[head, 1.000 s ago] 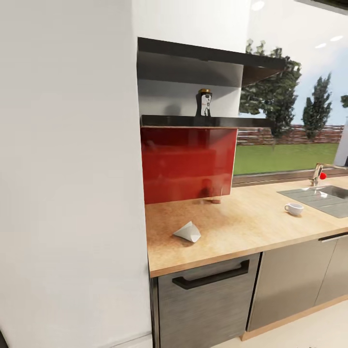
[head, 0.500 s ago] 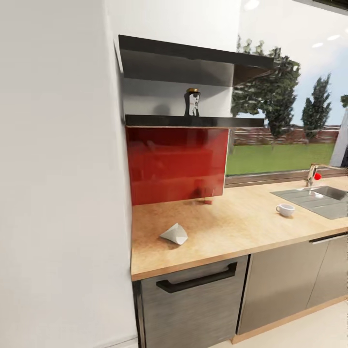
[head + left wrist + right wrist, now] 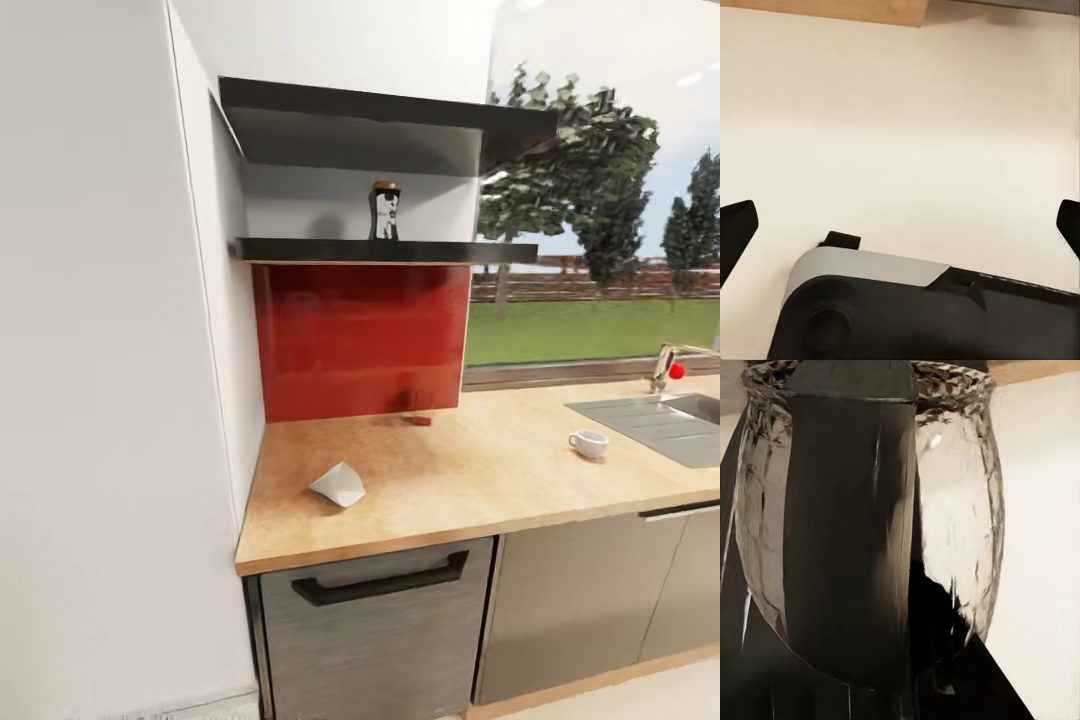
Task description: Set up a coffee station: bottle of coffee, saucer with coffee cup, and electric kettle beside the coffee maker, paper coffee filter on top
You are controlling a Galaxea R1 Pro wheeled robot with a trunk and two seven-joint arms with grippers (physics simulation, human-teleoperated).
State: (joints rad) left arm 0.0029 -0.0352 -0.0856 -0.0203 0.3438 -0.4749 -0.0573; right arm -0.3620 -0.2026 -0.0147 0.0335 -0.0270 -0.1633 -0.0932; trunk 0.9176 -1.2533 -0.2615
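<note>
— Electric kettle (image 3: 862, 532) right up against the right claw's camera, dark glass with pale floor behind it. Are we holding it?

— We judge so: it hangs over the floor, so the right claw must be clamped on it, though we cannot make out the fingers against the glass. The left claw (image 3: 900, 225) is spread wide and empty.

— Which way does it lie?

— Its long axis runs from the faceted rim to the base, across that camera's line of sight. We cannot tell whether it is upright or tilted.

— So which step is this?

— Carrying the kettle to the surface (image 3: 480, 480). Next we need to close in, lift it over the front edge and set it down upright.

— And further out?

— The paper coffee filter (image 3: 338, 485) lies on its side near the wall, the coffee cup (image 3: 588, 443) stands by the sink (image 3: 650, 425), and the bottle of coffee (image 3: 384, 210) stands upright on the kitchen shelf (image 3: 300, 250).
</note>
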